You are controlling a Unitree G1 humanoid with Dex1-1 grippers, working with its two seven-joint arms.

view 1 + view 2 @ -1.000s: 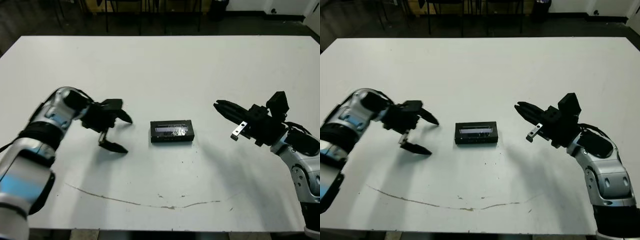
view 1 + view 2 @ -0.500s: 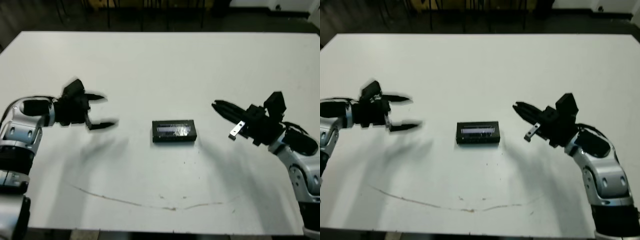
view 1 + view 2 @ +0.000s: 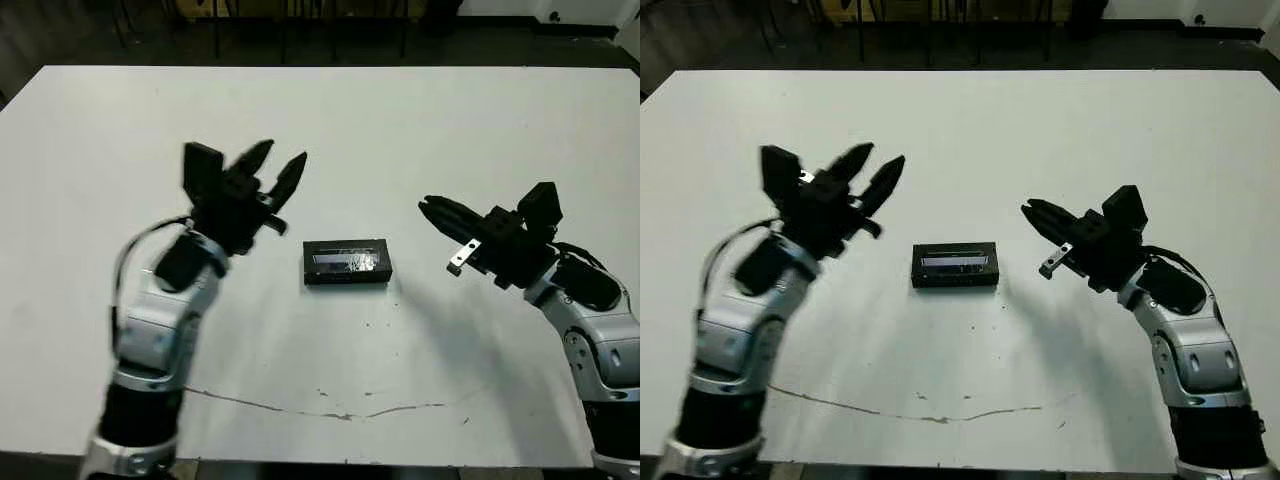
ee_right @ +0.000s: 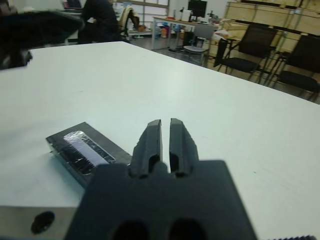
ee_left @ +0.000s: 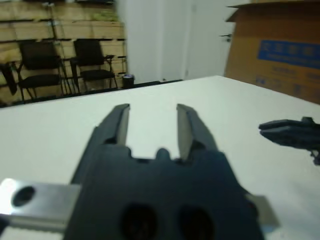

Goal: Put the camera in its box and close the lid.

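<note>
The box [image 3: 346, 262] lay flat near the middle of the white table [image 3: 420, 130] with the lid [image 4: 82, 150] closed on it, the lid's silvery label patch facing up. The patch was shiny and creased, and any print on it was too small and blurred to read. The camera could not be seen in any view.

The left gripper [image 3: 276, 168] was raised above the table to the left of the box, well clear of it, its two fingers [image 5: 116, 124] spread apart and holding nothing. The right gripper [image 3: 432, 208] hovered to the right of the box, pointing toward it but not touching, its fingers [image 4: 151, 140] drawn almost together with only a thin slit between them, empty.

Beyond the table stood a brown cardboard carton [image 5: 280, 45] bearing a blue label whose writing was too blurred to make out.
</note>
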